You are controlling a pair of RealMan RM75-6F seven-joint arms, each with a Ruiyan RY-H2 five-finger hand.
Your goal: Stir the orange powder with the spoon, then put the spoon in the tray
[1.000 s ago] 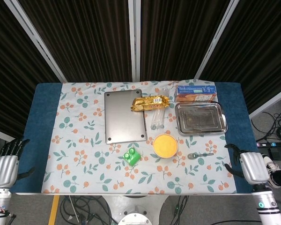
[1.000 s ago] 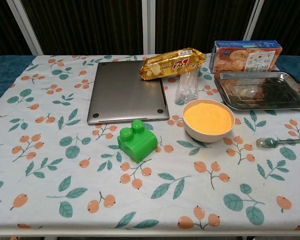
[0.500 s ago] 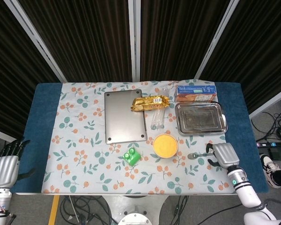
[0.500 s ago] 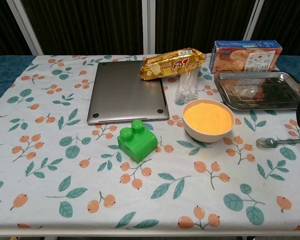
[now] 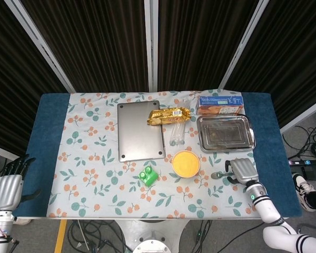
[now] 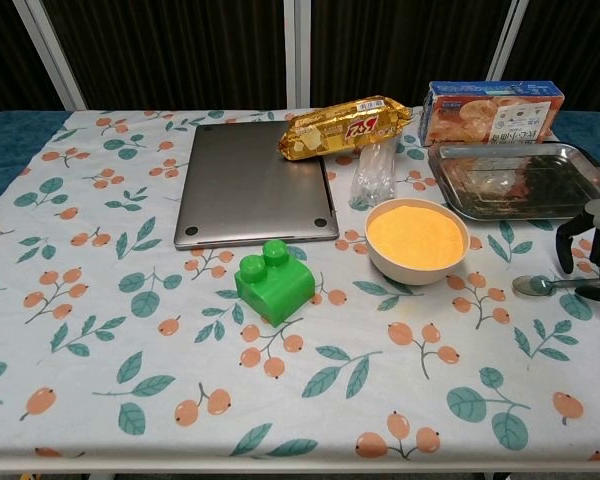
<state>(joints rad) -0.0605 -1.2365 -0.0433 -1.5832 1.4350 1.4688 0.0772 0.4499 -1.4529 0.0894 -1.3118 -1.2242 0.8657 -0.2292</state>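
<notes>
Your right hand (image 6: 592,247) is down at the spoon (image 6: 543,285) handle, fingers curled around it. Spoon lies flat on the table (image 5: 47,137); you risk skidding it into the bowl (image 6: 417,239).

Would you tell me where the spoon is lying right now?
The spoon lies flat on the tablecloth at the right, just right of the orange powder bowl and in front of the tray, under the right robot hand.

- The right hand (image 5: 243,171) has come in from the table's right edge, where it hung a second ago, and is now over the handle of the spoon (image 5: 219,174).
- In the chest view the right hand (image 6: 592,246) now shows at the right border, its dark fingers (image 6: 565,250) curled down around the spoon (image 6: 536,285) handle; earlier it was out of that view.
</notes>
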